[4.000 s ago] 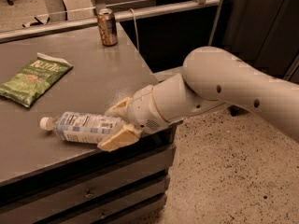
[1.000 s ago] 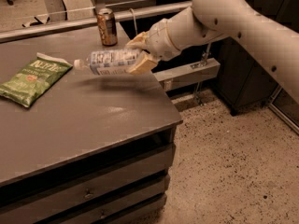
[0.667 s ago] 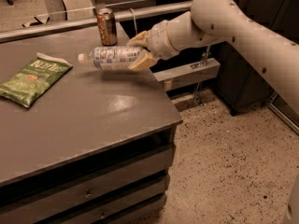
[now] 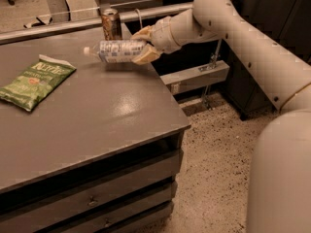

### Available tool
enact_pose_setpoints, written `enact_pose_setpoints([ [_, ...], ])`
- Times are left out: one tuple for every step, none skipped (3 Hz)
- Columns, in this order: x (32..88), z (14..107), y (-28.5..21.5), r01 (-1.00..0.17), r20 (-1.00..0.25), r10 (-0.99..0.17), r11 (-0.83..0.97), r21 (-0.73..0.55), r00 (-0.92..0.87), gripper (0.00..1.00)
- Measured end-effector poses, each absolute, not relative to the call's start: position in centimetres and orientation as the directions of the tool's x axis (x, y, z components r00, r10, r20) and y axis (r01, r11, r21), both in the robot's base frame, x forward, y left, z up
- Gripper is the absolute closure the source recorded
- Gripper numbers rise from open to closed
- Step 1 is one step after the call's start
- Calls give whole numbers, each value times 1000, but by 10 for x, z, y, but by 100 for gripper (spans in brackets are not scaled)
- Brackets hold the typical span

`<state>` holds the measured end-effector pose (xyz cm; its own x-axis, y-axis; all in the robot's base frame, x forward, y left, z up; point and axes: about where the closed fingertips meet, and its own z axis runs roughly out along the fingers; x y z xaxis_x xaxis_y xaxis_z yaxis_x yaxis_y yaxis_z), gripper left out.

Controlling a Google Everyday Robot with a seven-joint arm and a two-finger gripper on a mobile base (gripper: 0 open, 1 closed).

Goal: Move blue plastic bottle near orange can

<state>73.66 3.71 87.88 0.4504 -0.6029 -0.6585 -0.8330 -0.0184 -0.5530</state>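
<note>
The gripper [image 4: 139, 46] is clamped on a clear, ribbed bottle [image 4: 116, 50] held sideways, white cap toward 9 o'clock. A brown metal can [image 4: 112, 25] stands at 12 o'clock, just beside it. A crinkly green bag [image 4: 35, 82] lies at 8 o'clock on the smooth grey table [image 4: 112, 115], over a speckled floor [image 4: 218, 154].

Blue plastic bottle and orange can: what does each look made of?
The blue plastic bottle is probably thin clear plastic: see-through body, white cap, pale printed label wrap. The orange can is likely metal: a glossy orange-brown wall with a silvery top rim. The gripper is shut on the bottle, holding it sideways just in front of the can.
</note>
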Motion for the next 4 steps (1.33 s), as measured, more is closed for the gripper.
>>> enact_pose_setpoints([
  [755,878,47,-834,-653,-596,-51,-550,467,100],
  [764,875,58,-840,-656,-585,-83,-537,477,100],
  [769,870,64,-848,-662,-579,-100,-521,475,82],
  [772,866,64,-854,-667,-581,-100,-510,467,59],
])
